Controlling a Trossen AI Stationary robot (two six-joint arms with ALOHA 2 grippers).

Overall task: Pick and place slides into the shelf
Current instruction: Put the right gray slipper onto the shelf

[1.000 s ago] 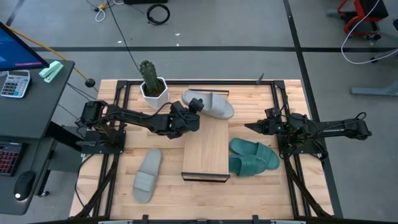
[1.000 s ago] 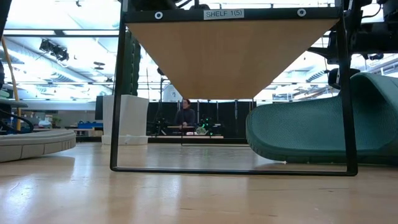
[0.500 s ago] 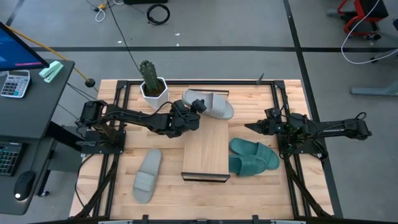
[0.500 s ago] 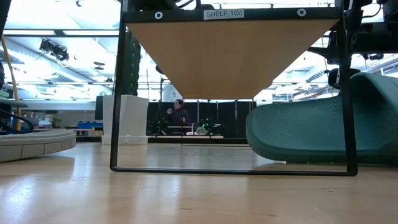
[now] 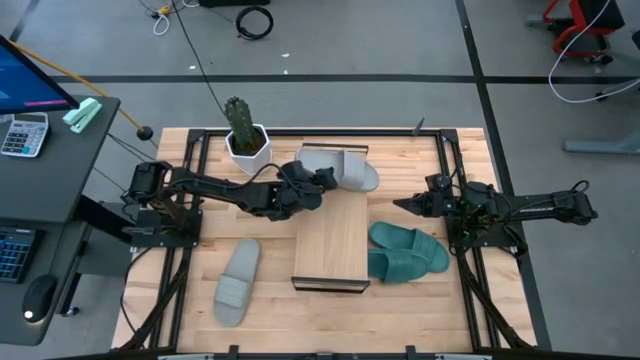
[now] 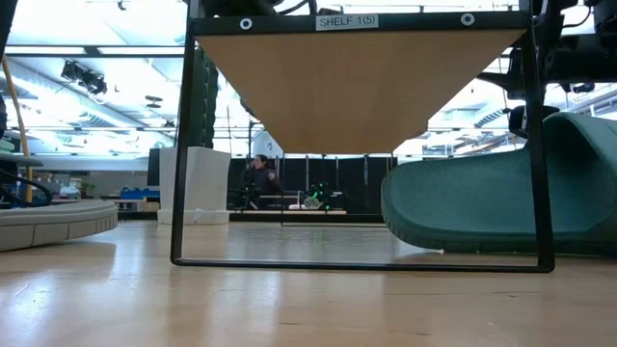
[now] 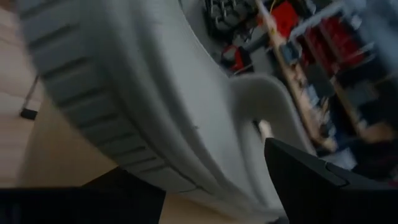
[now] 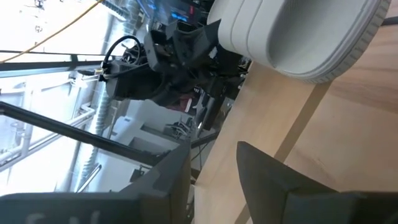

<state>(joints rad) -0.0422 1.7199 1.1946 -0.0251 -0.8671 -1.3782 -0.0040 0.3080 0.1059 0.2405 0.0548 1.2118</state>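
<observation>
One light grey slide (image 5: 342, 168) sits at the far end of the shelf (image 5: 332, 240), a long light wood board in a dark frame. My left gripper (image 5: 318, 181) is part open around it. This slide fills the left wrist view (image 7: 143, 106) and also shows in the right wrist view (image 8: 298, 37). The second grey slide (image 5: 237, 281) lies flat on the table, left of the shelf. The teal pair (image 5: 406, 251) lies side by side against the shelf's right side. My right gripper (image 5: 405, 203) hovers open, right of the shelf. My left gripper has let go of the grey slide at the rim of its sole (image 7: 249, 186), at the end nearest the left arm. The sole is loose between the two fingers (image 7: 298, 177), which come level from the table's left. The slide is tilted, its ridged sole edge toward the wrist camera.
A white pot with a cactus (image 5: 245, 140) stands at the far edge, left of the slide on the shelf. The low view looks under the shelf frame (image 6: 357, 260), with a teal slide (image 6: 492, 202) to its right. A person (image 6: 260, 173) moves in the room behind.
My left gripper has moved a little toward the table's right edge, pushing the grey slide along with it at the shelf's far end. The person in the background has walked leftward.
</observation>
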